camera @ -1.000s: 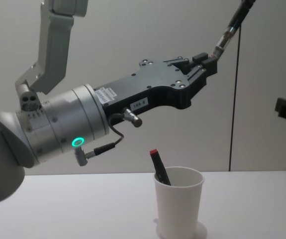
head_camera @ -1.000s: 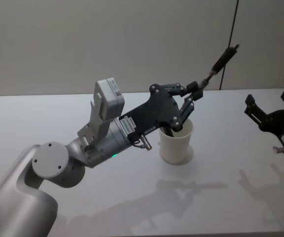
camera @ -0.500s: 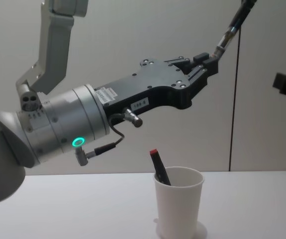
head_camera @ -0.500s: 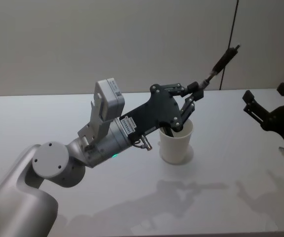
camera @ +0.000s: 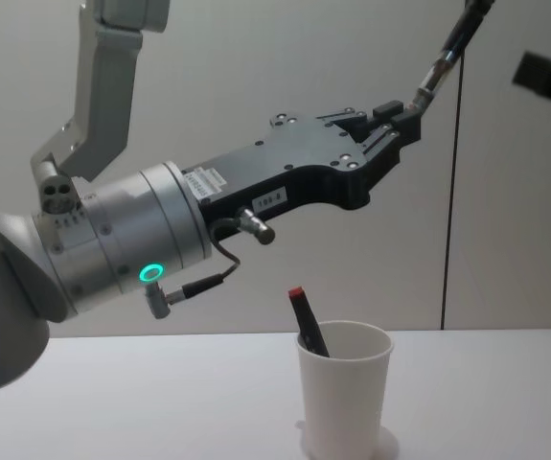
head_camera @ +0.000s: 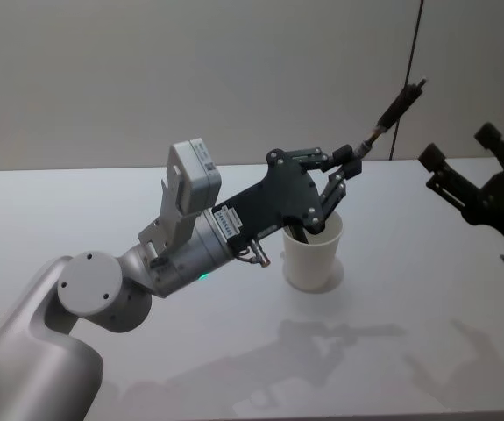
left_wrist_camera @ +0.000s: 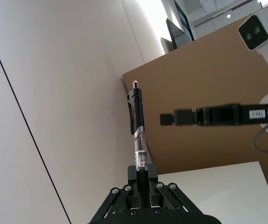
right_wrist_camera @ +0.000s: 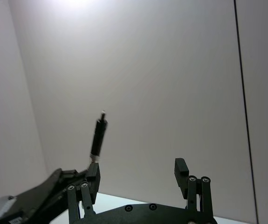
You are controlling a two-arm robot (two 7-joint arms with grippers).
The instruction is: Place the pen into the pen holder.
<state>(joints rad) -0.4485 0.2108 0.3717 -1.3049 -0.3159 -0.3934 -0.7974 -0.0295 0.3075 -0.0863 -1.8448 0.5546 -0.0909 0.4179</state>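
Rising since before, right pincer point(head_camera: 460, 147) gapes empty; left pincer point(head_camera: 349, 160) clamps the pen point(head_camera: 398, 103).

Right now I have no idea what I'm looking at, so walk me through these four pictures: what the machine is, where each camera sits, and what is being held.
This is a robot with two arms, each ending in a gripper, which is a claw with two fingers. One picture looks down from its head and one looks across the table from its chest. The other two come from cameras on the wrists, looking out along the fingers.

On the white table stands a paper cup. A second pen, dark with a red end, leans inside it.

The left gripper is up in the air over the cup. It is shut on the lower end of a pen that points up and away towards the wall. The right gripper hangs in the air off to the right, open and holding nothing. The held pen is not yet in the cup.
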